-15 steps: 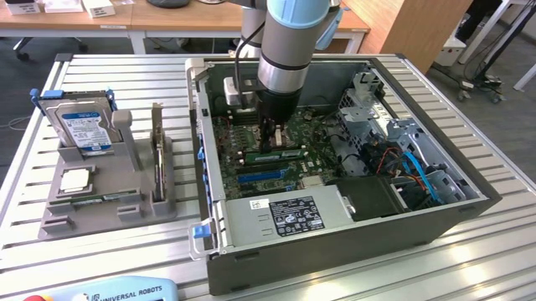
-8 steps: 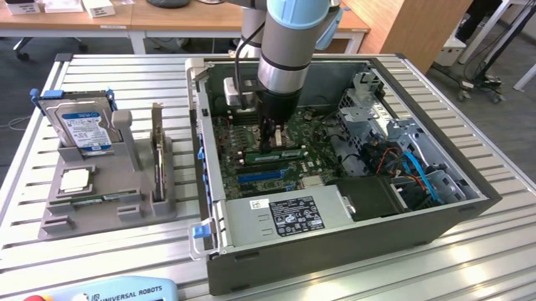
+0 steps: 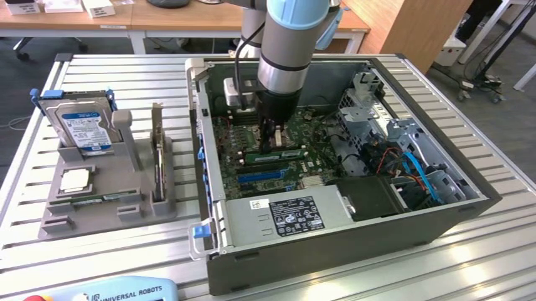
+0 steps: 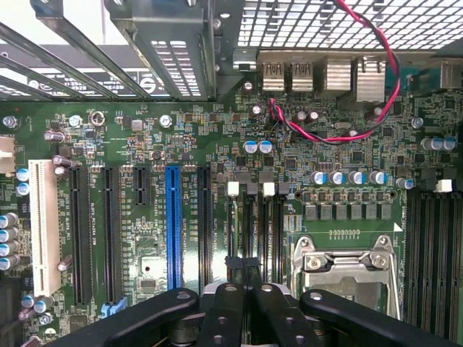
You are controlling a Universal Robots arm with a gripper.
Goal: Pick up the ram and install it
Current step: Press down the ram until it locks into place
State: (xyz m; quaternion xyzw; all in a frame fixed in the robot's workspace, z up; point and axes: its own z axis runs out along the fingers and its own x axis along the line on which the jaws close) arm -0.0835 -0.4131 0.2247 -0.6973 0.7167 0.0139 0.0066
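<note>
One ram (image 3: 283, 154) stick lies low on the motherboard (image 3: 251, 135) inside the open computer case (image 3: 335, 244), at the tip of the pincer (image 3: 270, 148), whose fingers are pressed together on it. At nine o'clock, on the worktop (image 3: 125, 251), a grey holder (image 3: 100, 200) carries the hard drive (image 3: 82, 125).

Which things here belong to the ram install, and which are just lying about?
Job: shut gripper, ram at its tip, motherboard memory slots, open computer case.
Lying about: hard drive, expansion card, grey holder, teach pendant.
</note>
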